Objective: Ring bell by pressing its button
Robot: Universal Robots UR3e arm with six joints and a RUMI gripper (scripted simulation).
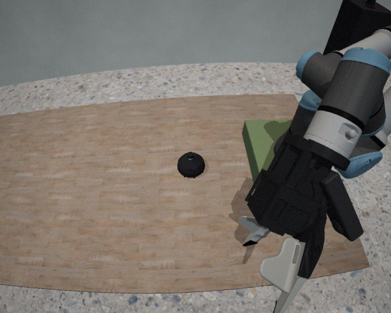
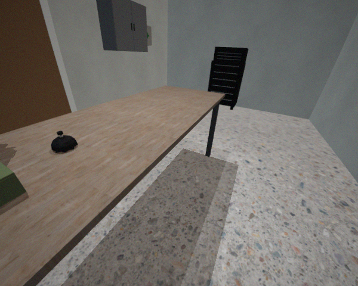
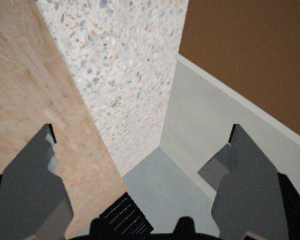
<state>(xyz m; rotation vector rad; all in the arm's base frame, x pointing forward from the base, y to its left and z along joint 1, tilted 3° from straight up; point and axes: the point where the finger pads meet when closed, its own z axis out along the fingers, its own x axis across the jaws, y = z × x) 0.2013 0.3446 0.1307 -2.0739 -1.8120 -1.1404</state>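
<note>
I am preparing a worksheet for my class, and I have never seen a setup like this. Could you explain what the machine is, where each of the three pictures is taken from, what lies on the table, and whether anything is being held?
The machine is a grey robot arm with blue joint caps, ending in a black two-fingered gripper. The first picture looks down from above. The second looks along the table from the side; the arm is out of that shot. The third comes from a camera on the wrist, looking out between the two grey fingers over the table's edge to the floor.

On the long wooden table sits a small black dome-shaped bell with a button on top, and a flat green block beneath the arm. The gripper is wide open, holds nothing, and is well away from the bell.
</note>
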